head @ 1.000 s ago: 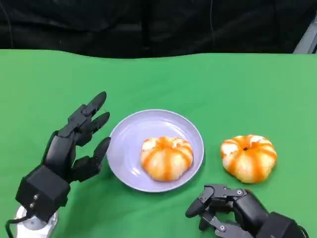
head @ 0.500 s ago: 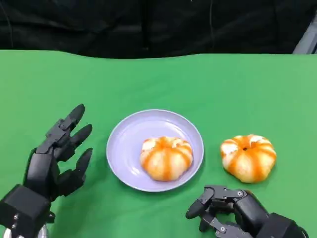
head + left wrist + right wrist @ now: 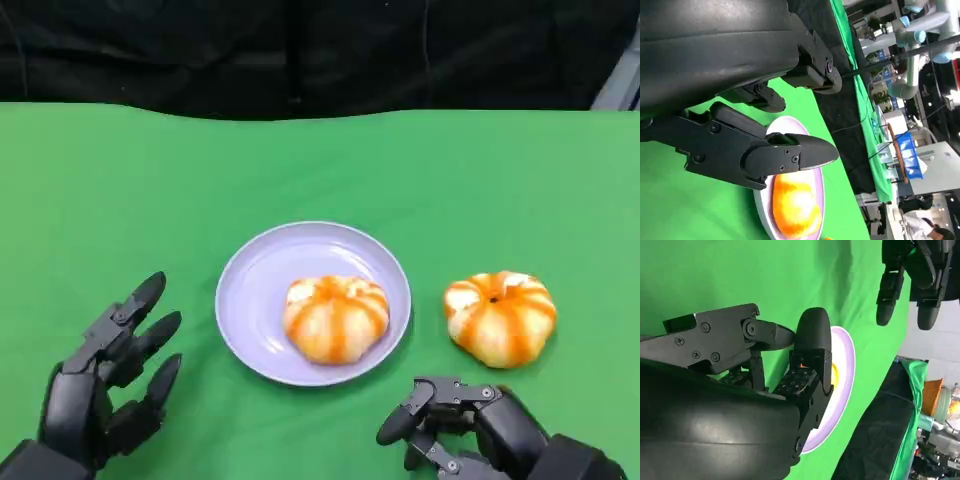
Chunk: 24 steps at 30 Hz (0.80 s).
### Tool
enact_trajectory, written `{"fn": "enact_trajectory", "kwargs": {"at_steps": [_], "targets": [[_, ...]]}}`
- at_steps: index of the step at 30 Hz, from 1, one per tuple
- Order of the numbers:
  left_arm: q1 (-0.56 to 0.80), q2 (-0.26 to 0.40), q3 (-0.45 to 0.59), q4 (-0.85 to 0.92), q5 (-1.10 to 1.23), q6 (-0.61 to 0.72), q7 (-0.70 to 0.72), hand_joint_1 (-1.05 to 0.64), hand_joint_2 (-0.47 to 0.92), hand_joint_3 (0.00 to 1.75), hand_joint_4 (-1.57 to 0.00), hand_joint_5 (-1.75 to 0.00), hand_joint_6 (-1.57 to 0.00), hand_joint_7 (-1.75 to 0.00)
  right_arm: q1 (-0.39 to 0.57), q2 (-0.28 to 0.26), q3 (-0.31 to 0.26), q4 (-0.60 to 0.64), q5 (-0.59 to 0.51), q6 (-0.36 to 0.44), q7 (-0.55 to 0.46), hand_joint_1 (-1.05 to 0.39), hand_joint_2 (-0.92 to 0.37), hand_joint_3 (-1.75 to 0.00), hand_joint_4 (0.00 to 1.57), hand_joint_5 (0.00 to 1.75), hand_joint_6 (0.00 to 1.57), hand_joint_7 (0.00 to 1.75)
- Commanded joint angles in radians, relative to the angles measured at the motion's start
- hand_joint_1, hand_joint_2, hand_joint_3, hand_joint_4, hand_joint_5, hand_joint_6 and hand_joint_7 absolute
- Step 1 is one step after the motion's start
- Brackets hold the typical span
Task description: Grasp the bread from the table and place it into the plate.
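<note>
One orange-striped bread [image 3: 336, 318] lies in the lilac plate [image 3: 256, 290] at the table's middle. A second bread [image 3: 500, 317] sits on the green cloth just right of the plate. My left hand [image 3: 110, 385] hovers at the near left, well away from the plate, with its fingers spread and nothing in it. My right hand [image 3: 465, 430] lies near the front edge below the second bread, fingers curled in on nothing. In the left wrist view the plate [image 3: 819, 185] and its bread [image 3: 795, 205] show past my fingers [image 3: 790, 152]. The right wrist view shows the plate [image 3: 844, 365] behind my right hand [image 3: 807, 355].
Green cloth [image 3: 450, 190] covers the table, with a black backdrop [image 3: 300, 50] along its far edge. My left hand [image 3: 912, 275] appears across the plate in the right wrist view. Lab equipment [image 3: 910, 45] stands beyond the table in the left wrist view.
My left hand has drawn back from beside the plate toward the near left corner, fingers still spread. The right hand, both breads and the plate have stayed put.
</note>
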Motion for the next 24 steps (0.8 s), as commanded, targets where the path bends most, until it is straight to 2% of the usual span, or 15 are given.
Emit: {"fn": "enact_trajectory", "kwargs": {"at_steps": [1,3,6,8,24], "targets": [[-0.004,0.006,0.008,-0.013,-0.008,-0.007,0.004,-0.59,0.92,0.50,-0.62,-0.02,-0.47,-0.02,0.004,-0.011,-0.010,-0.011,0.017,0.008,0.001,-0.13,-0.92,-0.47,0.70,1.46,0.83,0.95],[-0.004,0.006,0.008,-0.013,-0.008,-0.007,0.004,-0.59,0.92,0.50,-0.62,-0.02,-0.47,-0.02,0.004,-0.011,-0.010,-0.011,0.017,0.008,0.002,-0.13,-0.92,-0.47,0.70,1.46,0.83,0.95],[0.041,-0.028,0.033,0.002,-0.041,-0.009,0.023,-0.53,0.92,0.42,-0.75,-0.06,-0.57,-0.04,-0.001,-0.008,-0.009,-0.015,0.022,0.010,0.005,-0.11,-0.92,-0.47,0.69,1.46,0.82,0.95],[0.045,-0.033,0.038,0.004,-0.047,-0.012,0.021,-0.52,0.92,0.40,-0.78,-0.06,-0.59,-0.04,-0.001,-0.007,-0.009,-0.018,0.021,0.014,0.006,-0.10,-0.92,-0.46,0.69,1.46,0.82,0.95],[0.041,-0.038,0.047,0.006,-0.039,-0.008,0.015,-0.51,0.92,0.39,-0.81,-0.04,-0.60,-0.02,-0.009,-0.007,-0.011,-0.007,0.022,0.014,0.005,-0.08,-0.92,-0.47,0.69,1.46,0.82,0.95]]}}
